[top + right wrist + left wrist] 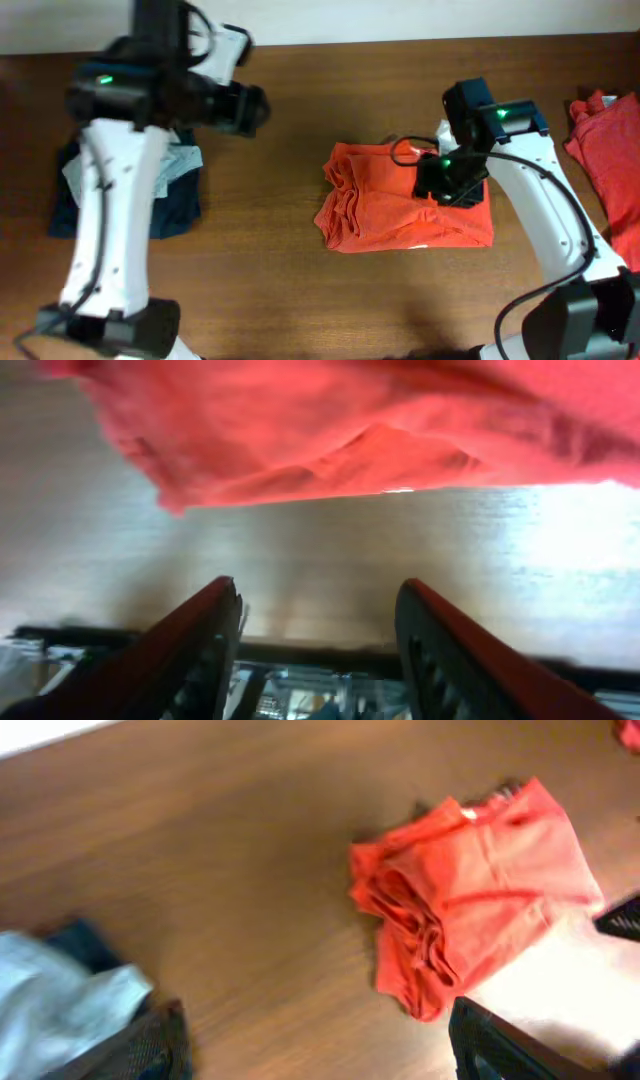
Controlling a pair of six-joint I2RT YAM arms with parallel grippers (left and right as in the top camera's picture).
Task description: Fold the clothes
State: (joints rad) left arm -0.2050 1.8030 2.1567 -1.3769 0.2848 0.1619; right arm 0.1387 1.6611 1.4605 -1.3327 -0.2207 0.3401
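Right claw [318,592]: fingers spread apart, nothing between them but bare tabletop. It hangs well above the brown wooden table [280,280].

Task item: the folded red-orange cotton T-shirt [400,205] lies directly under and just ahead of the right claw. In the right wrist view its nearest edge is just beyond the fingertips, not between them. The end of the bundle farthest from this claw is rumpled into loose ridges. The rest lies fairly flat.

Left claw [315,1020]: fingers also wide apart, holding nothing. The red-orange bundle sits well ahead of it and to one side. A heap of dark blue and pale blue garments [130,190] lies far below it and off to the left.

A second red-orange garment [610,150] lies unfolded, well off to the outer side of the right claw, near that arm's base.

Risks, as judged:
- If the fingers close on the top layer alone, a lift would peel the fold open.
- If the claw comes down too low, a forward push could plough the cloth into a heap or scrape the wood.
- The left claw is far off, so nothing pins the rumpled end and any pull drags the whole bundle.
- The right arm could snag the spare garment on a swing.
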